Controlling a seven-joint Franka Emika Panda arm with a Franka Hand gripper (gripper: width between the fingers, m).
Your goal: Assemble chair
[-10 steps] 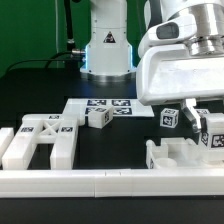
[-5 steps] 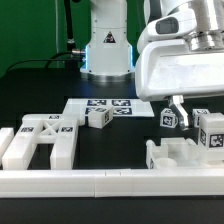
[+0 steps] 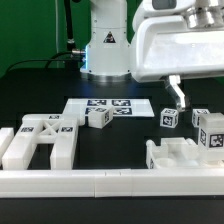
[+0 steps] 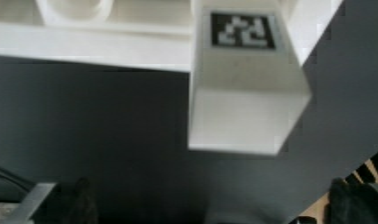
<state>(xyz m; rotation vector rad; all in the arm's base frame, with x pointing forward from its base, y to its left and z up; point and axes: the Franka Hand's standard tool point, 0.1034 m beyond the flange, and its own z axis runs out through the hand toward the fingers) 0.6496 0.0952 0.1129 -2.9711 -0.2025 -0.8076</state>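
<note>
Hovering raised over the exterior view's right side, jaws spread wide and gripping nothing. From the wrist view: grey fingertips [image 4: 53, 200] far apart, only dark surface [image 4: 97, 140] between them, a tall tagged block [image 3: 211, 131] upright just ahead. Loose white parts of the chair [image 3: 22, 146] spread over that surface, none joined: flat frame [image 3: 45, 138] at the exterior view's left, blocky seat [image 3: 180, 155] at its right, both just behind the border rail [image 3: 100, 182]; tall tagged block at the seat's right end; small cube [image 3: 168, 118] near it; second cube [image 3: 98, 116] at the front edge of the marker board [image 3: 100, 103].
</note>
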